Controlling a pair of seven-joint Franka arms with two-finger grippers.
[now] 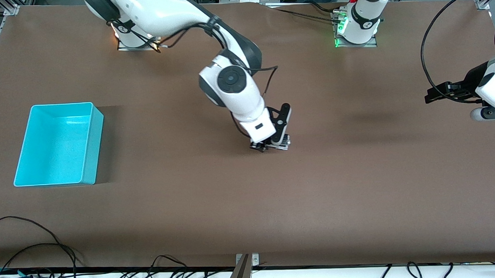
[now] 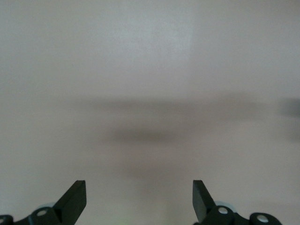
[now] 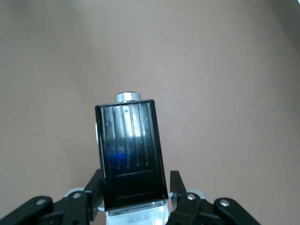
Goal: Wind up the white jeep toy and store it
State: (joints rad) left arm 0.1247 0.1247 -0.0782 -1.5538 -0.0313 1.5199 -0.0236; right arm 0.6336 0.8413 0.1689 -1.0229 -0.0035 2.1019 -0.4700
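Observation:
The white jeep toy, with its black ribbed roof, hangs over the brown table near the middle. My right gripper holds it from above. In the right wrist view the gripper has a finger on each side of the jeep's body and is shut on it. The cyan bin stands empty toward the right arm's end of the table, well away from the jeep. My left gripper waits in the air at the left arm's end, open and empty.
Loose black cables lie along the table's edge nearest the front camera. The arm bases stand along the table's farthest edge.

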